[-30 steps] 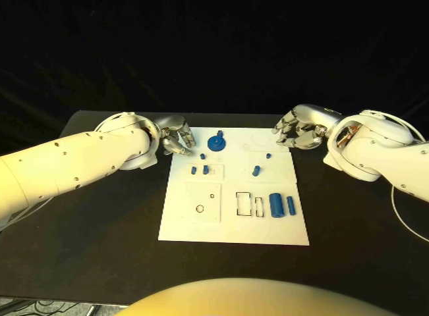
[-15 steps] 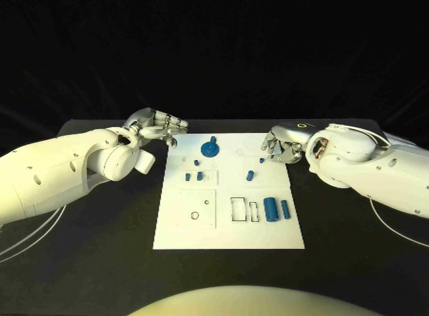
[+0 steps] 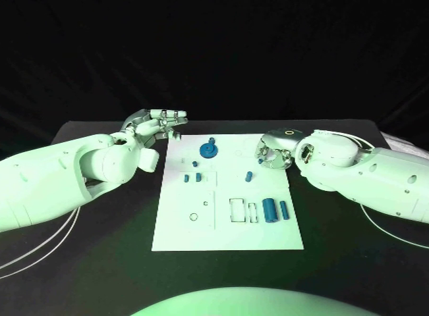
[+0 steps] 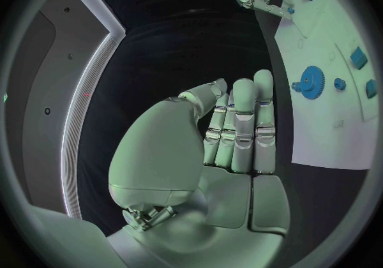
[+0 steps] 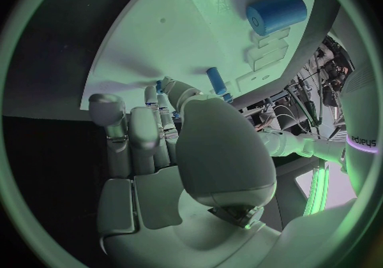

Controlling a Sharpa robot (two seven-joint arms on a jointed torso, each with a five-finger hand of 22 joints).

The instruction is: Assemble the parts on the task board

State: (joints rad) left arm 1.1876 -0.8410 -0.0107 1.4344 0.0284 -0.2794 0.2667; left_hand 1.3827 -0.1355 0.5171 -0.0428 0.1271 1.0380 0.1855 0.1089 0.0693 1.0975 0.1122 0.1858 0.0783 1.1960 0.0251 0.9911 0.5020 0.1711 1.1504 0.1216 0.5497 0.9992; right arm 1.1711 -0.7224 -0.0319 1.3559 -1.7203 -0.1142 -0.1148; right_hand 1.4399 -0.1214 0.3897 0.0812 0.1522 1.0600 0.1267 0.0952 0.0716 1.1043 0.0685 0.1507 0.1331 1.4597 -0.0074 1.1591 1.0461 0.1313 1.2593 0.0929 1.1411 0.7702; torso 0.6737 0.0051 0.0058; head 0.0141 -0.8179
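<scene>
Reach phase, nothing picked yet; task board [image 3: 176, 230] lies mid-table with parts loose on it: blue gear [image 3: 209, 150] far centre, small pegs [image 3: 192, 178] left of middle, another peg [image 3: 250, 176] just right of them, thick cylinder [image 3: 269, 210] and thin cylinder [image 3: 285, 210] side by side near-right.

Right hand [image 3: 274, 151] sits over the board's far right corner, fingers curled down toward a small blue piece by the fingertips; contact hidden by the palm, so I can't tell if it holds anything.

Left hand [image 3: 157, 125] hovers off the board's far left corner, fingers straight and pressed together, empty.

Next move, my read: right hand needs a clean pinch on that far-right piece; left stays clear or goes for the gear.
</scene>
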